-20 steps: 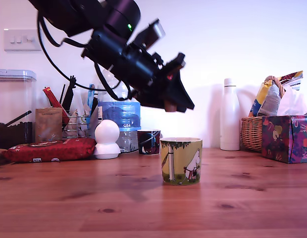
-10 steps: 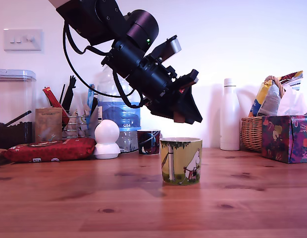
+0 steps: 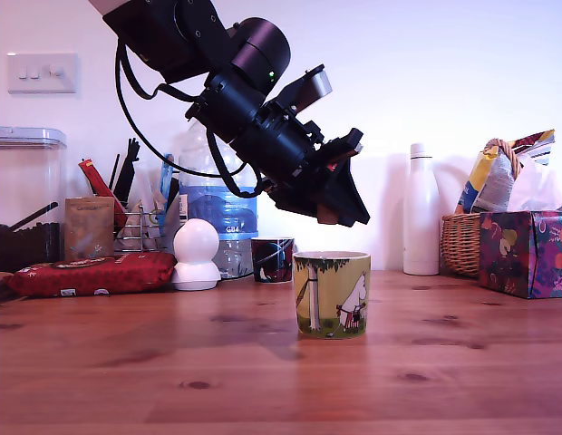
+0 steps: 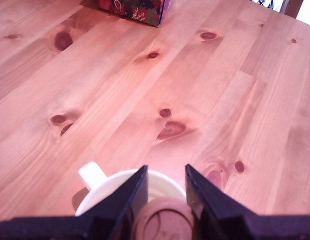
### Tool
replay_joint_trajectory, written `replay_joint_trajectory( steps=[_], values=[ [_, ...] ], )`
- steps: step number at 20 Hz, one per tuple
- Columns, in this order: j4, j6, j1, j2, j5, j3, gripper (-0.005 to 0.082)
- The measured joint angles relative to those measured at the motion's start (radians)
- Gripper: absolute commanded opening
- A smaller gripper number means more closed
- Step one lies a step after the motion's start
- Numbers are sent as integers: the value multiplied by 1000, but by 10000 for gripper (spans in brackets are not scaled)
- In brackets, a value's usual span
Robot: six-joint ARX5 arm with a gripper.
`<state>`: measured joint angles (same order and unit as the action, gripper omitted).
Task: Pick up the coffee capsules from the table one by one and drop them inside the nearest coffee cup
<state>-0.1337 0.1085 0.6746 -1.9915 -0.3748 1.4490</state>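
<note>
My gripper (image 3: 346, 214) hangs tilted just above the yellow-green coffee cup (image 3: 332, 294), which stands on the wooden table (image 3: 172, 381). It is shut on a brown coffee capsule (image 3: 327, 215). In the wrist view the capsule (image 4: 162, 221) sits clamped between the two dark fingers (image 4: 130, 197) of the gripper (image 4: 165, 172). Right below them is the cup's pale rim (image 4: 102, 189), with a handle-like stub showing on one side. No other capsules show on the table (image 4: 145, 90).
A small dark navy cup (image 3: 272, 259) stands just behind the yellow-green one. Along the back are a white round device (image 3: 197, 254), a red pouch (image 3: 91, 272), a water bottle (image 3: 218, 213), a white flask (image 3: 421, 222), a wicker basket (image 3: 462, 240) and a patterned box (image 3: 526, 254).
Over the last second the arm carried the capsule to the exterior view's right and slightly down, arriving above the cup. In the last half second it hardly moved.
</note>
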Motion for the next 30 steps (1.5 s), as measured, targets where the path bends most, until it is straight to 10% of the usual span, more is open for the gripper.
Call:
replay_joint_trajectory(
  steps=[5, 11, 15, 19, 30],
  values=[
    [10, 0, -1, 0, 37, 0, 799],
    [15, 0, -11, 0, 43, 0, 790],
    [23, 0, -11, 0, 43, 0, 625],
    [0, 0, -11, 0, 43, 0, -27],
    [-25, 0, -11, 1, 6, -4, -20]
  ],
)
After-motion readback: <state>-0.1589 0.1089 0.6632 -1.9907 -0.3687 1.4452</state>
